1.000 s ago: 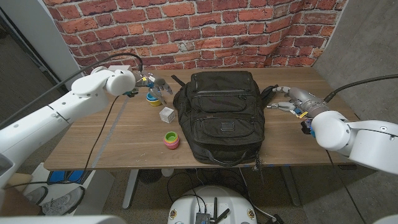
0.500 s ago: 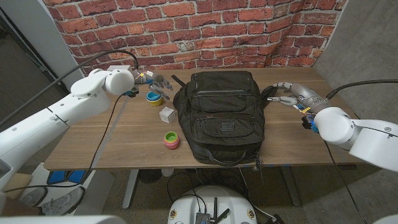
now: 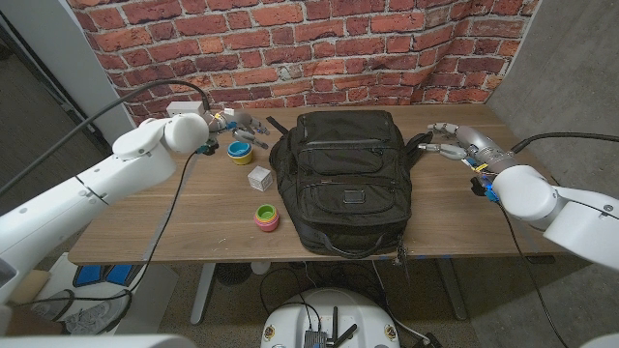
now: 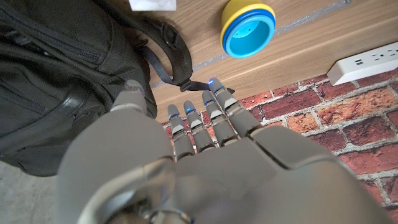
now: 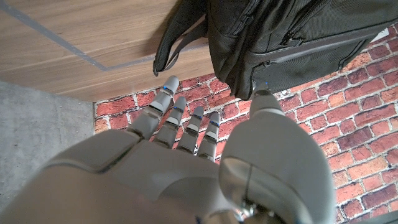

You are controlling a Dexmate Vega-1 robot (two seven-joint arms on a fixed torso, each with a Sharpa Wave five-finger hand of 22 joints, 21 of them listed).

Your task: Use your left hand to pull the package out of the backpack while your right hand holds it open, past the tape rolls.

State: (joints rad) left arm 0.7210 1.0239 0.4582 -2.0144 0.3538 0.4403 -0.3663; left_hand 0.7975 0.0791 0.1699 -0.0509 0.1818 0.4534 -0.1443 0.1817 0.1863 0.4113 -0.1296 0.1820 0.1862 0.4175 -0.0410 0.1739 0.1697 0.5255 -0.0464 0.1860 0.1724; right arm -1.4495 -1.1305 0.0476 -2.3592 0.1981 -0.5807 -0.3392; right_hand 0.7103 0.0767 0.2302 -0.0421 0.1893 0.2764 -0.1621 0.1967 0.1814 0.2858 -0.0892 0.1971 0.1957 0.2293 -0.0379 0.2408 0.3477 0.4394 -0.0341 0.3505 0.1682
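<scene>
A black backpack (image 3: 343, 179) lies flat in the middle of the wooden table, and its inside is hidden. My left hand (image 3: 239, 124) hovers by the backpack's far left corner, beyond a blue-and-yellow tape roll (image 3: 238, 152); its fingers are extended and hold nothing. The left wrist view shows that hand (image 4: 186, 143) over the backpack's edge (image 4: 56, 74) and strap, with the tape roll (image 4: 249, 28) beyond. My right hand (image 3: 447, 142) is off the far right corner, fingers apart and empty. In the right wrist view, that hand (image 5: 186, 149) points past the backpack (image 5: 298, 37).
A pink, green and yellow tape roll (image 3: 266, 217) and a white cube (image 3: 259, 178) lie left of the backpack. A white power strip (image 3: 184, 108) sits at the far left by the brick wall. The table's right edge is close to my right hand.
Both hands have drifted toward the brick wall. The left hand has drawn back from the blue tape roll, and the right hand has moved up beside the backpack's far right corner.
</scene>
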